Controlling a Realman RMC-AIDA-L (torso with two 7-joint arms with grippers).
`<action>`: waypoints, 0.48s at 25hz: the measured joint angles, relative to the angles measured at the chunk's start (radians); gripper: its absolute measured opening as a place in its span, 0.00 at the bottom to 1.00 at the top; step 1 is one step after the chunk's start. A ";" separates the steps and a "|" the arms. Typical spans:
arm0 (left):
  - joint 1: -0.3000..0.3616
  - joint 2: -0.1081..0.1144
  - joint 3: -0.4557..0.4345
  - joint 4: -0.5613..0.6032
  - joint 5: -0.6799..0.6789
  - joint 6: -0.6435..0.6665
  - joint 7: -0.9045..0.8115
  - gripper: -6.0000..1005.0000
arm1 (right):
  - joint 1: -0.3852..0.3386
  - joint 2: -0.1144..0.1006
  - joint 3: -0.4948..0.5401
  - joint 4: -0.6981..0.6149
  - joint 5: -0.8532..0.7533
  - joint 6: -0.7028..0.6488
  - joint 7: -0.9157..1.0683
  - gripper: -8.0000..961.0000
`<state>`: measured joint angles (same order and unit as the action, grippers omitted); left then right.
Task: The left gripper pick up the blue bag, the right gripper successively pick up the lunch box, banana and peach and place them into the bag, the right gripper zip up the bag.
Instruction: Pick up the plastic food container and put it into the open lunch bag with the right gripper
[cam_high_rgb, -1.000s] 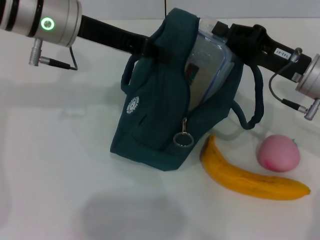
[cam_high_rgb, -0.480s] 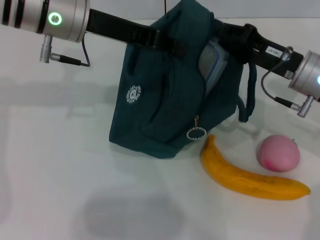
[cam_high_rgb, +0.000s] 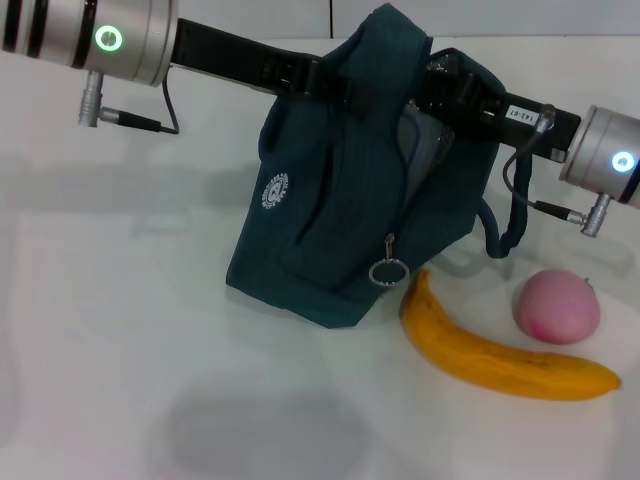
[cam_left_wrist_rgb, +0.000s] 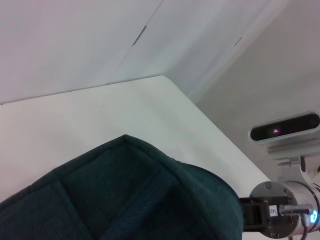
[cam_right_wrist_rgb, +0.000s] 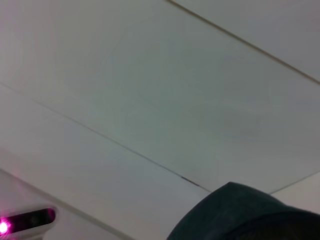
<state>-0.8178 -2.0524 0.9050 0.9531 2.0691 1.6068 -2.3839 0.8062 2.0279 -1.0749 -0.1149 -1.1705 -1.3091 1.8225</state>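
Note:
The blue bag stands upright at the table's middle, its zip open with the ring pull hanging low. My left gripper comes from the upper left and is shut on the bag's top edge. My right gripper reaches in from the right at the bag's mouth, shut on the clear lunch box, which is mostly sunk inside the bag. The banana lies on the table in front of the bag to the right. Beside it sits the pink peach. Bag fabric fills the lower part of the left wrist view.
The bag's strap loops down on its right side, close to the peach. White table spreads to the left and front. The right arm's wrist shows in the left wrist view; bag cloth shows in the right wrist view.
The lunch box has sunk deeper into the bag as my right gripper pushed leftward and down. The bag has straightened and shifted slightly right. Banana and peach have not moved.

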 joint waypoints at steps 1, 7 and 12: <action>0.000 0.000 0.000 0.000 0.000 0.001 -0.001 0.06 | -0.002 0.000 0.000 -0.003 0.001 0.004 0.000 0.11; 0.002 0.004 0.000 -0.001 -0.028 0.008 -0.003 0.06 | -0.011 0.000 0.000 -0.043 0.001 0.027 -0.028 0.11; 0.002 0.009 0.000 -0.001 -0.036 0.009 -0.004 0.06 | -0.012 0.000 0.000 -0.050 0.000 0.029 -0.105 0.11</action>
<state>-0.8157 -2.0438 0.9050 0.9525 2.0332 1.6155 -2.3883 0.7939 2.0279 -1.0751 -0.1649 -1.1702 -1.2797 1.7170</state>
